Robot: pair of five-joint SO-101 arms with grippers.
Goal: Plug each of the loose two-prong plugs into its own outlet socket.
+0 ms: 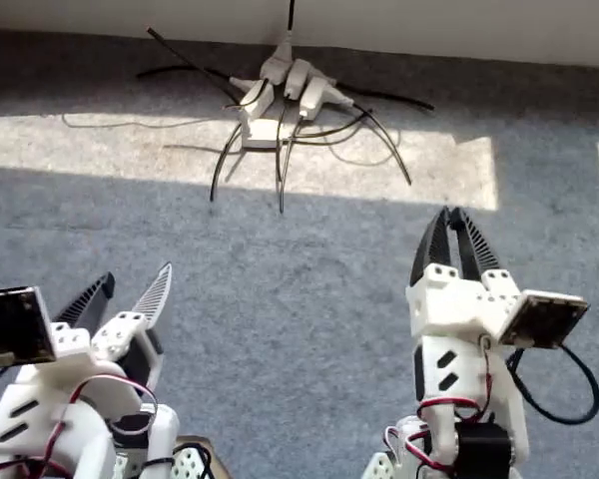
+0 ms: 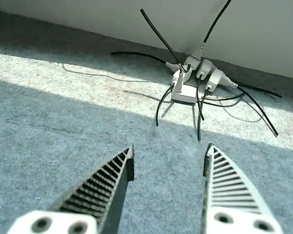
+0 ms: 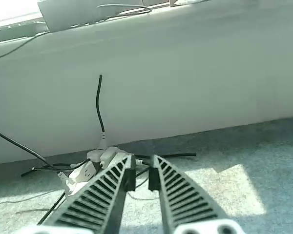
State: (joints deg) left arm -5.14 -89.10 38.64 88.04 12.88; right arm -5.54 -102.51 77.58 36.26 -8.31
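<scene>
White outlet block (image 1: pixel 263 135) flat on grey carpet (image 1: pixel 309 299), inside a band of sunlight. Bunched against the block's far end and touching it: several white two-prong plugs (image 1: pixel 299 82), apparently pushed in, though impossible to tell how deep or in which socket. Fanning out from the block to every side: black cables (image 1: pixel 280 185), a few arched up off the carpet, loose ends lying well short of either arm. Just behind the block: white wall (image 2: pixel 88 19), with another black lead rising along it. Trailing away from the block on the sunlit strip: thin cable shadow (image 1: pixel 110 122).

On the near side of the block, well apart from it: left gripper (image 1: pixel 136 274), ribbed fingers spread wide, nothing between them, tips aimed toward the block. Likewise on the block's near side, well apart and off toward the opposite flank: right gripper (image 1: pixel 451 215), fingers pressed almost together with only a sliver of gap, pinching nothing
</scene>
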